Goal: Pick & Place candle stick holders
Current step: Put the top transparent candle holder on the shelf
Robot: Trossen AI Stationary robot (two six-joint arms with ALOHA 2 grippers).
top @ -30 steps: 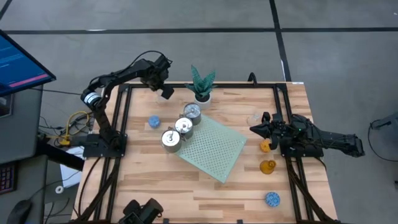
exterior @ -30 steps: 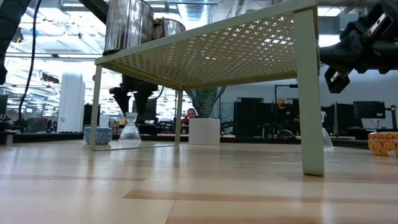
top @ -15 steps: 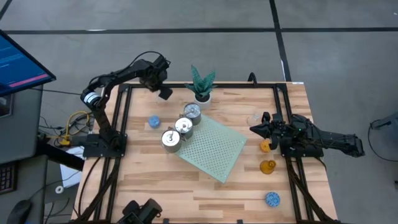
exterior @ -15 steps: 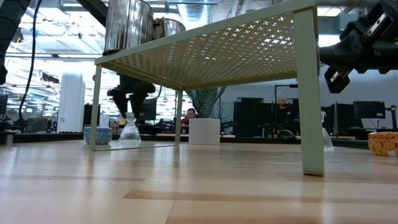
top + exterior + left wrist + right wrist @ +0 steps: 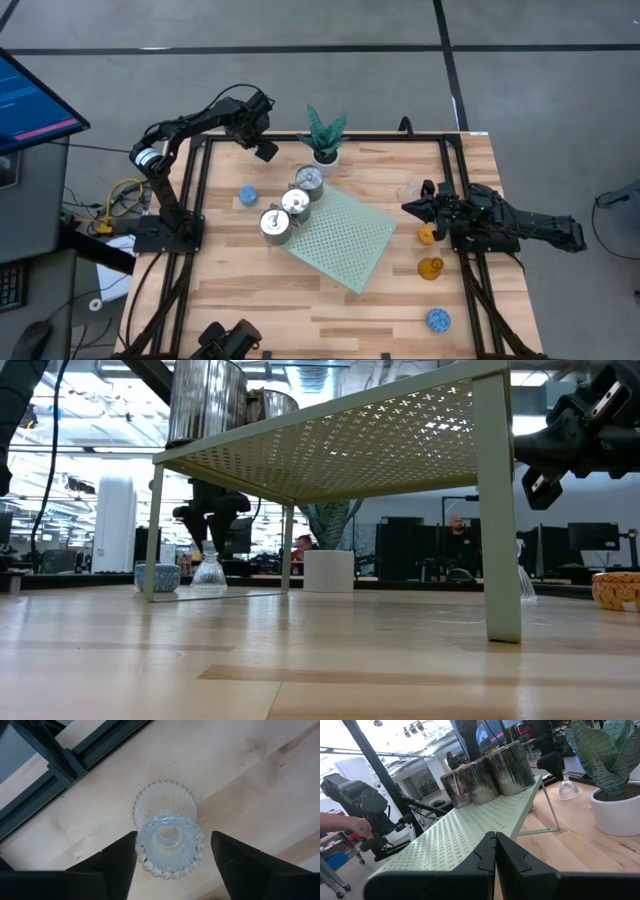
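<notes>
Counter [image 5: 300,300] of pale wood carries a pale green perforated raised rack, taken here as the landmark. Three silver holders [image 5: 292,205] stand in a row along the rack's edge nearest the left arm. One blue bumpy holder [image 5: 247,196] sits just off that same edge, another [image 5: 438,320] lies well apart from the rack near the counter's corner on the right-arm side. An amber glass holder [image 5: 431,267] and an orange holder [image 5: 427,235] sit between the rack and the right arm. A plant in a white pot [image 5: 325,140] stands beyond the rack's far corner.

Left gripper [image 5: 167,852] hangs beyond the rack's far left corner, jaws spread to either side of an upright clear glass holder [image 5: 167,832]; whether they touch it I cannot tell. Right gripper [image 5: 495,850] waits at the rack's right side, jaws closed, holding nothing.
</notes>
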